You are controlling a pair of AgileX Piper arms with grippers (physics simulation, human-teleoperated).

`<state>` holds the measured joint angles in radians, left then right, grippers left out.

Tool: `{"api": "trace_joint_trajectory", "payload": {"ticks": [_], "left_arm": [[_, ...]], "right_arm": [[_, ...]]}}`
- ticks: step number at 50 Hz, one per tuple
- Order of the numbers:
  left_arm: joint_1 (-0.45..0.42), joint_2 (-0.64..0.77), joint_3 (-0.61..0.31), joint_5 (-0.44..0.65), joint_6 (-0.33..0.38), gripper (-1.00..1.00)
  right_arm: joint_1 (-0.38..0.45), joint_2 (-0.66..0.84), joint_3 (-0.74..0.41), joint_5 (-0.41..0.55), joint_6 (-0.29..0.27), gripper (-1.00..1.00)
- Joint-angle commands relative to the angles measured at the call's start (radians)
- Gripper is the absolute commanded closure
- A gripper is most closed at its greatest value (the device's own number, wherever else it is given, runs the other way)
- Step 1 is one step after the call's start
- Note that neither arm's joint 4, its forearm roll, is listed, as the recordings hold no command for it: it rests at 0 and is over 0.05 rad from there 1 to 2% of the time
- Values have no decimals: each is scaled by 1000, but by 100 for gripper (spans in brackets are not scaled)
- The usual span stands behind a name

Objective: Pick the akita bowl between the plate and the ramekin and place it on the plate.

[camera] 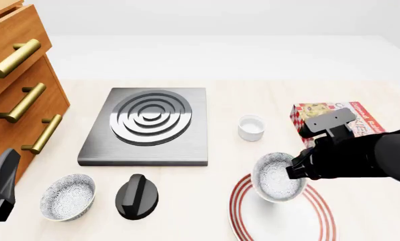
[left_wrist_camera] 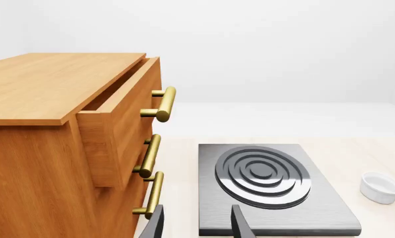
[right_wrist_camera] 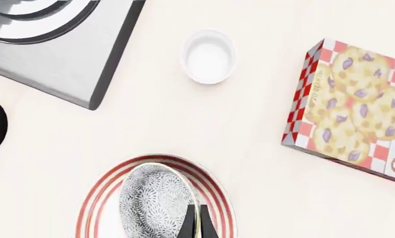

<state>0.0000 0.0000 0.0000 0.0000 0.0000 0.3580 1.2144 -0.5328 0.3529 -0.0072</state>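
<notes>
Pinched on the rim of the akita bowl (camera: 278,177), our right claw (camera: 295,169) holds it tilted above the far part of the red-ringed plate (camera: 314,223), so we judge the placing step is under way and the next move calls for levelling the bowl, lowering it onto the plate and only then letting go. Our left claw (left_wrist_camera: 196,221) hangs narrowly parted and empty beside the wooden drawer unit (left_wrist_camera: 45,129). Right of the ramekin (camera: 251,127), the cookie box (right_wrist_camera: 356,111) shows lettering too cropped to read.
</notes>
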Motion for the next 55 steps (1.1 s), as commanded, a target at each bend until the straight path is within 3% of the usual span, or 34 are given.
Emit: {"api": "trace_joint_trajectory", "payload": {"ticks": [1,13,21,24,25,33,36,37,39,42,45,47,49,50,53,55], "left_arm": [[0,0,0,0,0,-100],[0,0,0,0,0,-100],[0,0,0,0,0,-100],[0,0,0,0,0,-100],[0,0,0,0,0,-100],[0,0,0,0,0,-100],[0,0,0,0,0,-100],[0,0,0,0,0,-100],[0,0,0,0,0,-100],[0,0,0,0,0,-100],[0,0,0,0,0,-100],[0,0,0,0,0,-100],[0,0,0,0,0,-100],[0,0,0,0,0,-100],[0,0,0,0,0,-100],[0,0,0,0,0,-100]], "right_arm": [[23,30,47,-43,21,100],[44,85,70,-93,39,100],[82,115,48,-83,99,100],[60,108,38,-68,80,100],[45,94,34,-56,80,-100],[-17,-35,-33,74,50,-100],[-74,-134,-135,193,14,-100],[-98,-184,-217,269,-9,-100],[-120,-212,-290,316,-34,-100],[-155,-234,-495,350,-95,-100],[-160,-230,-680,320,-84,-100],[-188,-258,-733,256,-61,-100],[-174,-236,-739,235,-49,-100],[-151,-228,-749,201,-5,-100],[-156,-253,-723,60,31,-100],[-167,-274,-705,23,14,-100]]}}
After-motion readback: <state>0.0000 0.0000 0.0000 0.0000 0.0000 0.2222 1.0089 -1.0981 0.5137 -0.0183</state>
